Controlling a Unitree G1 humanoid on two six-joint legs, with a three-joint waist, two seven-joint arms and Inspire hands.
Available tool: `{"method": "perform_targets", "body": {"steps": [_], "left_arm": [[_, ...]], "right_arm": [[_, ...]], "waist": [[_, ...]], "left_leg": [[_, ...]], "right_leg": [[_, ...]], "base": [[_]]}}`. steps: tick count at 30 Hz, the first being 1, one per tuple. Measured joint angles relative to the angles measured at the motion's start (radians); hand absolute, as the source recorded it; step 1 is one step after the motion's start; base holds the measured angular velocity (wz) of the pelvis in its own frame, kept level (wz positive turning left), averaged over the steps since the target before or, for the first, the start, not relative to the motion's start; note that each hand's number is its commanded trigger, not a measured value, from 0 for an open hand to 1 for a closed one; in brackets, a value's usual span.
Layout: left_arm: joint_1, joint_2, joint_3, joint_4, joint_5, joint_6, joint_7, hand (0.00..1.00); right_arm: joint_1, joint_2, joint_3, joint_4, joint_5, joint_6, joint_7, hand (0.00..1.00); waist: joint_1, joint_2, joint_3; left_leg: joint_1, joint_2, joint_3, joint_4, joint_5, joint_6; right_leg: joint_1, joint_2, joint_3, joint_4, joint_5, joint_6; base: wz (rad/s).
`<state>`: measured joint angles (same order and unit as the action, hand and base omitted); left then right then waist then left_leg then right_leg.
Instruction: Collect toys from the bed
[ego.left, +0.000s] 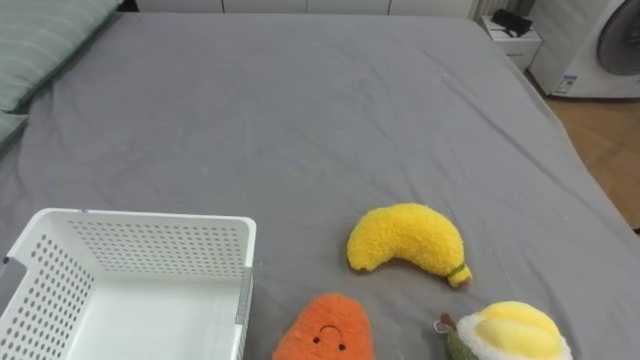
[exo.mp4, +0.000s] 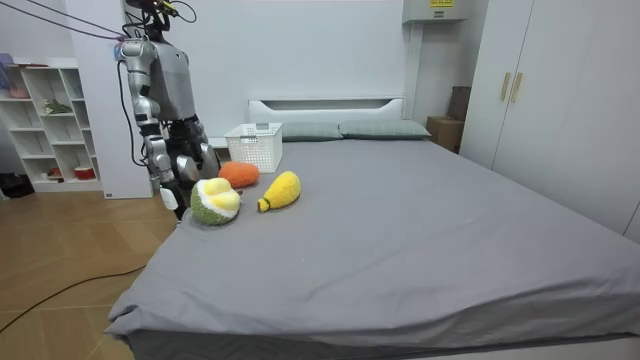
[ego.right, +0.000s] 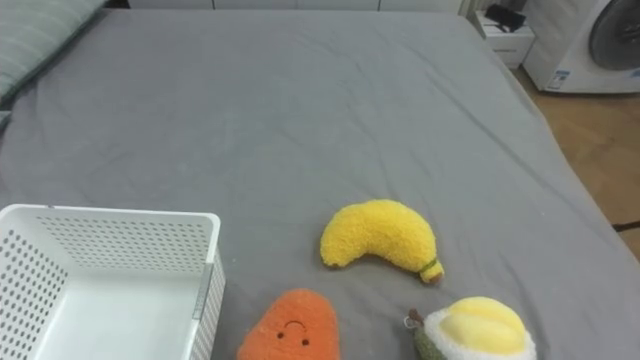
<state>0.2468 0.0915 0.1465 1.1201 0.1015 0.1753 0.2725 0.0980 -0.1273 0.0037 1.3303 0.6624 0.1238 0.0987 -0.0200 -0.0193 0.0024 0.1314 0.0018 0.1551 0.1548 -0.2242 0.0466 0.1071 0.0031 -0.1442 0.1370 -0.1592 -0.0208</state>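
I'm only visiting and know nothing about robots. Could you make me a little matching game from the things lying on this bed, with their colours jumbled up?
Things:
1. basket
2. banana plush
3. carrot plush
4. round fruit plush

Colours:
A. orange
B. white
C. green and pale yellow
D. bright yellow

Pairs: 1-B, 2-D, 3-A, 4-C.

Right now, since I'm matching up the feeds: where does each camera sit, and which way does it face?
Left eye view: on the robot's head, looking down across the grey bed at the white basket, banana toy, carrot toy and green-yellow toy.
Right eye view: just beside it, same scene slightly shifted.
Room view: near the bed's foot, facing the headboard; the whole robot stands at the bed's side, on the room view's left.
Shared: all three show the basket and the toys.
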Motion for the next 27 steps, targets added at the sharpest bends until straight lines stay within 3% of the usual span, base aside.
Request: {"method": "perform_targets", "body": {"steps": [7,10,14,19,22,27], "left_arm": [[0.002,0.002,0.051,0.004,-0.001,-0.013,0.0,0.0],[0.006,0.003,0.116,0.003,-0.003,-0.013,0.0,0.0],[0.023,0.013,0.166,-0.001,-0.003,-0.012,0.003,0.0],[0.02,0.033,0.194,-0.003,-0.002,-0.01,0.003,0.0],[0.018,0.041,0.182,-0.01,-0.001,-0.01,0.004,0.0],[0.024,0.05,0.182,-0.013,0.0,-0.017,0.003,0.0]], "right_arm": [[0.026,0.006,-0.094,-0.004,0.001,-0.002,-0.036,0.0],[0.053,0.001,-0.177,-0.003,0.01,0.0,-0.068,0.0],[0.085,-0.01,-0.276,-0.011,0.033,0.011,-0.121,0.0],[0.086,-0.048,-0.362,-0.046,0.031,0.031,-0.209,0.0],[0.081,-0.066,-0.376,-0.164,-0.022,0.041,-0.292,0.0],[0.055,-0.085,-0.387,-0.393,-0.13,0.022,-0.404,0.0]], "waist": [[-0.007,0.001,-0.0013],[-0.013,-0.002,-0.0021],[-0.027,-0.014,-0.0073],[-0.042,-0.032,-0.0056],[-0.042,-0.039,-0.0061],[-0.047,-0.051,-0.0063]], "left_leg": [[0.007,-0.001,-0.003,-0.003,0.0,0.0],[0.012,-0.001,-0.004,-0.005,0.0,0.0],[0.015,-0.001,-0.001,-0.005,0.0,0.0],[0.018,-0.001,0.004,-0.006,0.0,0.0],[0.017,0.0,0.018,-0.005,0.0,0.0],[0.014,0.001,0.025,-0.008,0.0,0.0]], "right_leg": [[0.009,0.0,-0.01,-0.002,0.0,0.001],[0.013,-0.001,-0.009,-0.002,0.0,0.001],[0.013,-0.003,-0.004,0.001,-0.001,0.001],[0.014,-0.003,0.004,0.003,-0.001,0.001],[0.0,-0.002,0.007,0.02,-0.003,-0.001],[-0.006,-0.002,0.008,0.019,-0.002,0.0]], "base": [[0.02],[0.0],[-0.02],[-0.05],[-0.12],[-0.03]]}}
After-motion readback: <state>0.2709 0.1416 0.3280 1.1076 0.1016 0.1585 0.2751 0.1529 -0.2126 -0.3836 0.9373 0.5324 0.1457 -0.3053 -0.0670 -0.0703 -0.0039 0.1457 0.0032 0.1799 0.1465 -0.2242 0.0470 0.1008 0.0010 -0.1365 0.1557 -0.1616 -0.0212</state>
